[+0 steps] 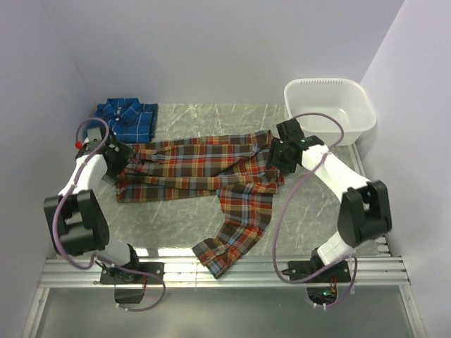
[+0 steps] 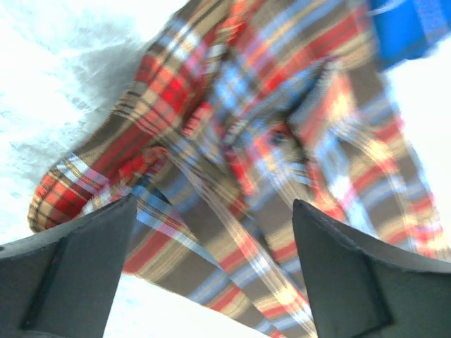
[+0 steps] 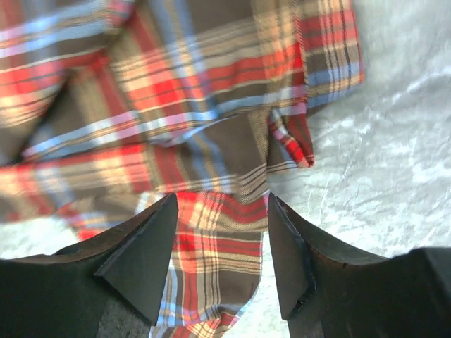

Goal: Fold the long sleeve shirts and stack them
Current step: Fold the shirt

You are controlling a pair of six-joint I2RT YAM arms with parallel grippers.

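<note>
1. The red-orange plaid flannel shirt (image 1: 201,169) lies spread across the middle of the grey marbled table (image 1: 204,116), with one sleeve trailing toward 6 o'clock.
2. The blue plaid flannel shirt (image 1: 128,118) lies folded at 10 o'clock; the white plastic tub (image 1: 366,116) is at 2 o'clock.
3. The left gripper (image 2: 213,203) hovers at the red-orange shirt's 9 o'clock end, fingers wide apart.
4. The right gripper (image 3: 222,197) hovers at its 3 o'clock end, fingers parted over the cloth.

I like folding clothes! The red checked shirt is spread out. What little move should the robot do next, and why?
Probably lower both hands and pinch the red-orange plaid flannel shirt. The left hand sits open above its left end and the right hand open above its right end, gripping nothing, and the shirt lies unfolded with one sleeve trailing.
</note>
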